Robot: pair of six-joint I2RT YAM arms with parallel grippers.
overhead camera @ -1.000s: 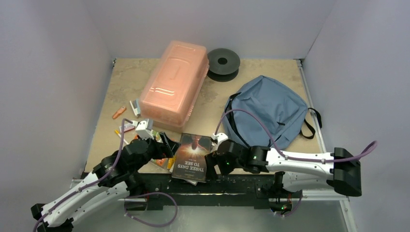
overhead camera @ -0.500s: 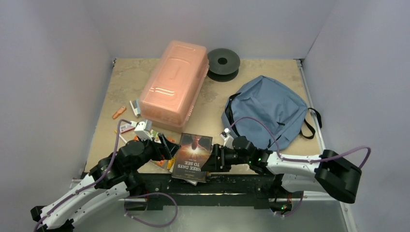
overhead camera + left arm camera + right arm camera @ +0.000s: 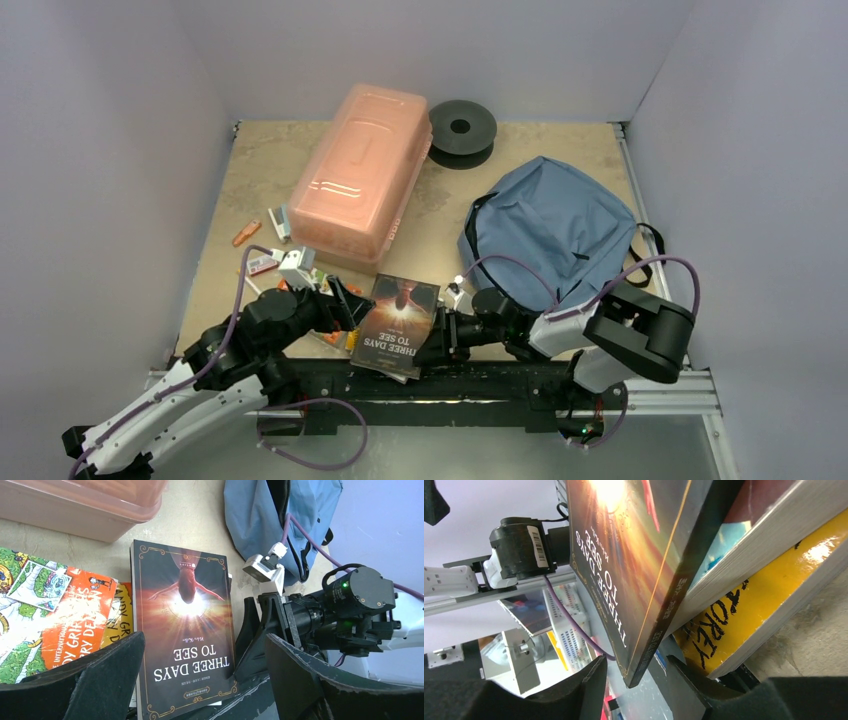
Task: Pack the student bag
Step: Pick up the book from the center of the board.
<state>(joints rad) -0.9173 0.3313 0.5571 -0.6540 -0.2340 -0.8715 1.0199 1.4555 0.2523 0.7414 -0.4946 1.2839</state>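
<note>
The blue-grey student bag (image 3: pixel 548 230) lies flat at the right of the table, also in the left wrist view (image 3: pixel 260 515). A dark book titled "Three Days to See" (image 3: pixel 398 325) (image 3: pixel 185 625) tops a stack of books at the near edge. My right gripper (image 3: pixel 440 335) (image 3: pixel 636 667) straddles this book's (image 3: pixel 634 555) near right corner. Its jaws stand partly closed, with a gap on each side of the corner. My left gripper (image 3: pixel 345 305) (image 3: pixel 204 645) hovers wide open over the book's left side, holding nothing.
A yellow book (image 3: pixel 749 605) and an orange comic book (image 3: pixel 60 615) lie under and beside the dark one. The pink plastic box (image 3: pixel 360 175) stands behind them, a black spool (image 3: pixel 462 127) at the back. Small items (image 3: pixel 270 240) are scattered left. The metal rail (image 3: pixel 480 385) runs along the front.
My right arm has folded in and pushed left to the book's corner, and its jaws have narrowed round it. The left arm has hardly moved.
</note>
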